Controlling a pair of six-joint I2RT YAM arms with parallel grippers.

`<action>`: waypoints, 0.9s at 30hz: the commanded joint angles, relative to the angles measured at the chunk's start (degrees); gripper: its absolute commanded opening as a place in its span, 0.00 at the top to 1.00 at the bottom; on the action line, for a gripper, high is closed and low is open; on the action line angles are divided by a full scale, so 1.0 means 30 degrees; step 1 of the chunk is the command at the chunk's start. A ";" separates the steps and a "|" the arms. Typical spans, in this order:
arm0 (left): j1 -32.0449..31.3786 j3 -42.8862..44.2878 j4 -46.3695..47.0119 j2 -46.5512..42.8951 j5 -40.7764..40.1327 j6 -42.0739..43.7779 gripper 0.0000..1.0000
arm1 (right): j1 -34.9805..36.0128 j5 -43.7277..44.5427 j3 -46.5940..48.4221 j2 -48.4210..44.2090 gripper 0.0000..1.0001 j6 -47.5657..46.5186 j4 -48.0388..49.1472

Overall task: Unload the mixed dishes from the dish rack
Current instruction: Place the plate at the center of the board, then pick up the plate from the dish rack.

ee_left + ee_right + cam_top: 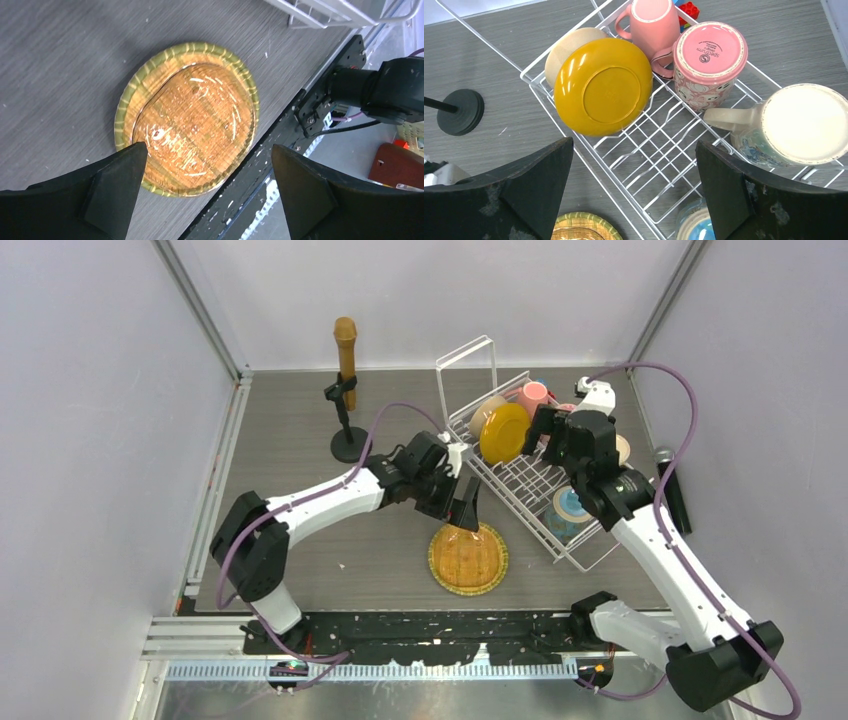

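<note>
A yellow-orange patterned plate [468,558] lies flat on the table; it fills the middle of the left wrist view [189,117]. My left gripper [462,512] hangs open and empty just above its far edge [208,146]. The white wire dish rack [520,485] holds an upright yellow plate [603,86], a beige bowl [569,45] behind it, a pink mug [651,20], an upturned pink patterned mug [708,60], a cream mug [799,125] and a blue-lined cup [696,227]. My right gripper [545,435] is open and empty above the rack's bare middle [634,145].
A brown microphone [345,350] stands on a black stand [349,445] at the back left of the rack. A black microphone [672,490] lies right of the rack. The rack's tall wire loop [467,375] rises at its far end.
</note>
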 commanded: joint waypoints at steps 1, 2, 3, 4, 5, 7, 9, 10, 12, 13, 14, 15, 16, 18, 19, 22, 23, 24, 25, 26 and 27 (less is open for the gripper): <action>0.0317 0.1423 0.0284 -0.0610 -0.0404 0.0518 0.00 | 0.0028 0.0578 -0.0489 -0.1051 0.00 -0.0189 0.0777; 0.0491 0.1788 0.0381 -0.0580 -0.0541 0.0451 0.00 | 0.0043 0.0577 -0.0589 -0.1268 0.00 -0.0160 0.0919; 0.0732 0.2034 0.0646 -0.0529 -0.0771 0.0278 0.00 | 0.0021 0.0583 -0.0789 -0.1397 0.00 -0.0146 0.0992; 0.0986 0.2153 0.1191 -0.0479 -0.0986 0.0238 0.00 | 0.0026 0.0594 -0.0886 -0.1633 0.00 -0.0120 0.1134; 0.1252 0.2208 0.1919 -0.0399 -0.1204 0.0226 0.00 | 0.0027 0.0522 -0.1075 -0.1755 0.00 -0.0111 0.1202; 0.1970 0.2276 0.3750 -0.0012 -0.1159 -0.0153 0.00 | 0.0028 0.0437 -0.1404 -0.2133 0.00 -0.0037 0.1470; 0.2886 0.2535 0.5775 0.0689 -0.0022 -0.0888 0.00 | 0.0028 0.0342 -0.1669 -0.2492 0.00 0.0123 0.1738; 0.3232 0.2769 0.6666 0.1157 0.0755 -0.1270 0.00 | 0.0028 0.0313 -0.1721 -0.2690 0.00 0.0269 0.1862; 0.3642 0.3490 0.8179 0.2214 0.1356 -0.1734 0.00 | 0.0021 0.0199 -0.1829 -0.2960 0.00 0.0377 0.1970; 0.3671 0.4053 0.8245 0.2684 0.1220 -0.1646 0.00 | 0.0012 0.0182 -0.1868 -0.3159 0.00 0.0392 0.2015; 0.3682 0.4705 0.8253 0.3182 0.1269 -0.1346 0.00 | 0.0020 0.0184 -0.1909 -0.3280 0.00 0.0394 0.2064; 0.3680 0.5296 0.8251 0.3640 0.1389 -0.1151 0.00 | 0.0026 0.0190 -0.2005 -0.3517 0.00 0.0396 0.2106; 0.3680 0.5912 0.8250 0.4133 0.1342 -0.1112 0.00 | 0.0027 0.0230 -0.2080 -0.3635 0.00 0.0411 0.2262; 0.3665 0.7040 0.8179 0.4976 0.1295 -0.0838 0.00 | 0.0028 0.0335 -0.2332 -0.4009 0.00 0.0439 0.2565; 0.3656 0.7488 0.8095 0.5344 0.1026 -0.0718 0.00 | 0.0013 0.0353 -0.2492 -0.4249 0.00 0.0407 0.2736; 0.3680 0.8442 0.7980 0.6367 0.0535 -0.0256 0.00 | 0.0027 0.0464 -0.2701 -0.4655 0.00 0.0296 0.2872; 0.3636 0.8689 0.7938 0.6635 0.0539 -0.0165 0.00 | 0.0028 0.0505 -0.2767 -0.4820 0.00 0.0284 0.2893; 0.3608 0.8921 0.7904 0.6921 0.0536 -0.0081 0.00 | 0.0028 0.0573 -0.2798 -0.4887 0.00 0.0267 0.2916; 0.3550 0.9261 0.7663 0.7173 0.0510 0.0007 0.00 | 0.0021 0.0560 -0.2879 -0.4996 0.00 0.0254 0.3007; 0.3517 0.9547 0.7474 0.7428 0.0521 0.0095 0.01 | 0.0012 0.0564 -0.2943 -0.5033 0.00 0.0237 0.3061; 0.3462 0.9662 0.7450 0.7602 0.0592 0.0142 0.01 | 0.0020 0.0541 -0.2959 -0.5069 0.00 0.0210 0.3138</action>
